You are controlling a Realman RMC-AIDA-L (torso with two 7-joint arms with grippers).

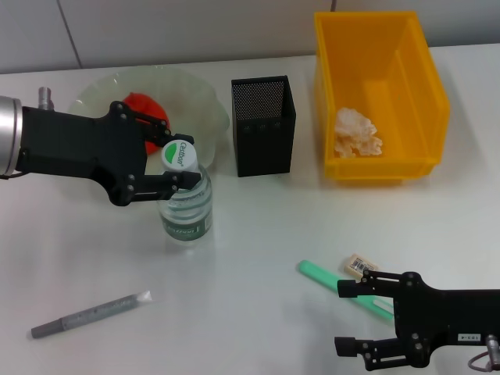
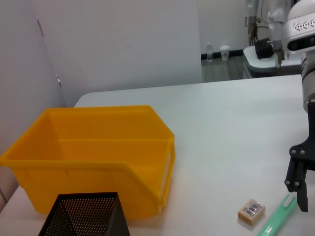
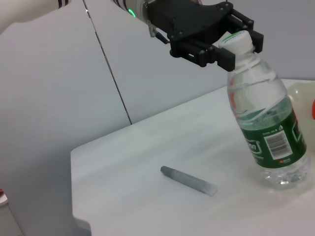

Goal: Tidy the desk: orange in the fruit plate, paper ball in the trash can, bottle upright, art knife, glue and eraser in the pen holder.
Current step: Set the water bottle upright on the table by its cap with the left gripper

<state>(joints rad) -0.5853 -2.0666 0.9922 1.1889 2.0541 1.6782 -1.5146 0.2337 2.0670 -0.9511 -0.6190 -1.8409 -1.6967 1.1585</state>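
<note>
A: Report the status of the left gripper (image 1: 181,159).

B: It is clamping the neck of the water bottle (image 1: 186,205), just under the white cap (image 1: 178,155). The bottle is standing on the white desk (image 1: 258,258), left of centre, leaning slightly in the right wrist view. Its green label (image 3: 273,140) is facing that camera.

A: And the right gripper (image 1: 350,317)?

B: It is hovering at the near right edge with its 2 fingers spread apart, gripping nothing. The upper finger is hovering above the green art knife (image 1: 344,288), which is resting flat on the desk. The eraser (image 1: 360,266) is sitting just beyond the knife; contact between them cannot be determined.

A: Where are the remaining items sitting?

B: The orange (image 1: 147,112) is lying in the pale fruit plate (image 1: 199,98) at the far left, partly hidden behind the left gripper. The crumpled paper ball (image 1: 357,133) is resting inside the yellow bin (image 1: 414,62) at the far right. The black mesh pen holder (image 1: 263,125) is standing upright between the plate and the bin. A grey glue stick (image 1: 90,314) is lying flat near the left edge, well apart from the bottle.

A: Is anything showing inside the pen holder?

B: Its interior is too dark to tell.
</note>
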